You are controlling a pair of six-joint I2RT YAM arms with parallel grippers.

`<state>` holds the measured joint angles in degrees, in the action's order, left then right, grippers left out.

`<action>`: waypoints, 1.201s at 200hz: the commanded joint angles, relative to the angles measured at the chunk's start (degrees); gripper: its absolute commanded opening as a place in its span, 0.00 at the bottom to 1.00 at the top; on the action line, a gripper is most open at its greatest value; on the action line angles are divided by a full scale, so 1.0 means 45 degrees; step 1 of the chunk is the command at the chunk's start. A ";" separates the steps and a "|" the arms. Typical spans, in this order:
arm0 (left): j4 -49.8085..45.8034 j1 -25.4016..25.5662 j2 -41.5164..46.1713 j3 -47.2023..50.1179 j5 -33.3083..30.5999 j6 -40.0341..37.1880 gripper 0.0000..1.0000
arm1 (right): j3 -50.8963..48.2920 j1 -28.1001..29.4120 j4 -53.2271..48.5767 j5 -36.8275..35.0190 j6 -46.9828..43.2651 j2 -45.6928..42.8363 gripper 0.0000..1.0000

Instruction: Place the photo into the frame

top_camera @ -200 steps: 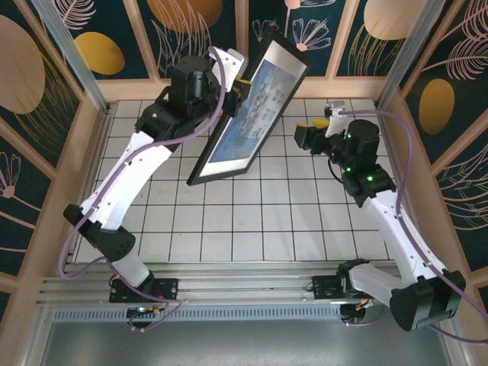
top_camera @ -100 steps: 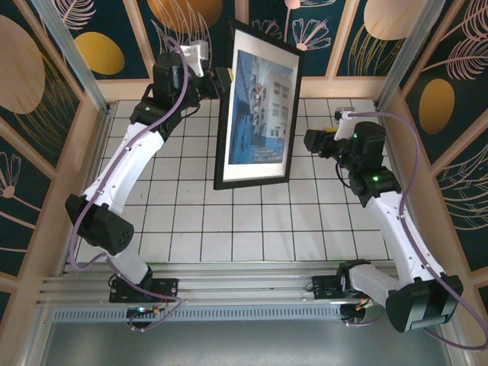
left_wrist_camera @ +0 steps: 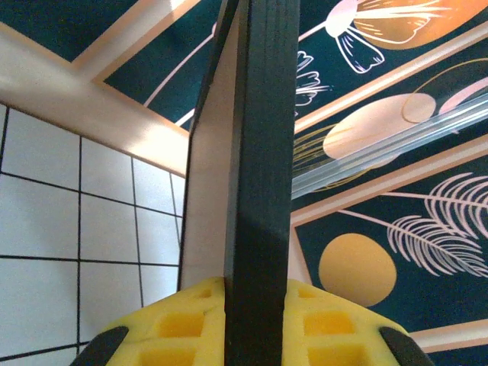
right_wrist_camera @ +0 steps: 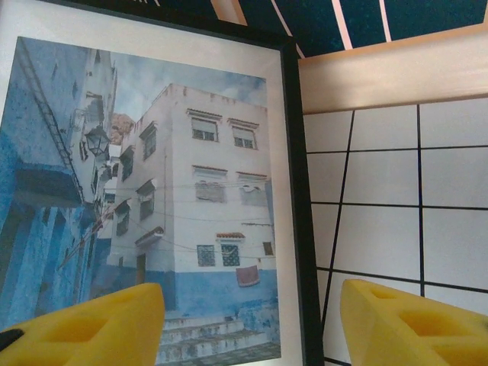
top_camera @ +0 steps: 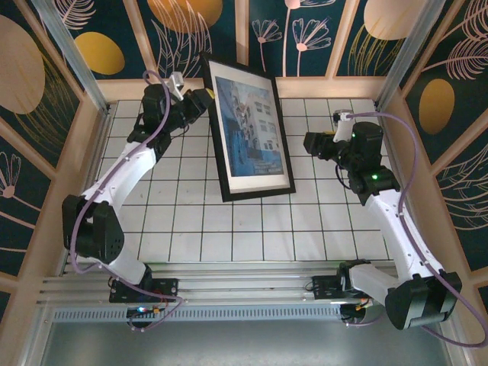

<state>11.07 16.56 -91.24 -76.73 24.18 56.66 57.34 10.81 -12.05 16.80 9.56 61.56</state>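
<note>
White tiled tabletop [top_camera: 229, 229] and dark floral wall panels [top_camera: 320, 30] surround the frame [top_camera: 259, 191].

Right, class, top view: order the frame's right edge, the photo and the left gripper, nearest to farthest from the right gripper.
1. The frame, right edge, beside the right gripper.
2. The photo, mid-frame.
3. The left gripper, on the frame's left edge.

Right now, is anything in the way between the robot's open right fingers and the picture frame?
Nothing visible is. The right fingers are open and face the frame, with just bare tiled table between them. The left fingers are clamped on the frame's edge, and the photo sits inside it.
</note>
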 commanded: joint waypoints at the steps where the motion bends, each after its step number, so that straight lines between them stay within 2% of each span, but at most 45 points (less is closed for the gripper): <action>1: 0.4038 -0.0101 0.1135 0.0555 0.0980 0.1879 0.00 | -0.0195 -0.0111 -0.0114 0.0135 0.0133 0.0083 0.63; 40: 0.5854 -0.0119 0.0887 0.2223 0.1867 0.3260 0.00 | -0.0293 -0.0092 -0.0221 0.0403 0.0263 0.0433 0.63; 91: 0.6750 -0.0123 0.0383 0.3661 0.2229 0.3613 0.00 | -0.0550 -0.0084 -0.0325 0.0408 0.0336 0.0578 0.64; 240: 0.7716 -0.0127 -0.2533 0.5020 0.3190 0.3308 0.00 | -0.1773 -0.0090 0.0478 0.0389 0.0952 0.1558 0.64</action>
<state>36.91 16.10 -101.60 -54.00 35.29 71.26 51.27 10.81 -12.34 18.09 11.77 67.20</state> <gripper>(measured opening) 0.156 0.637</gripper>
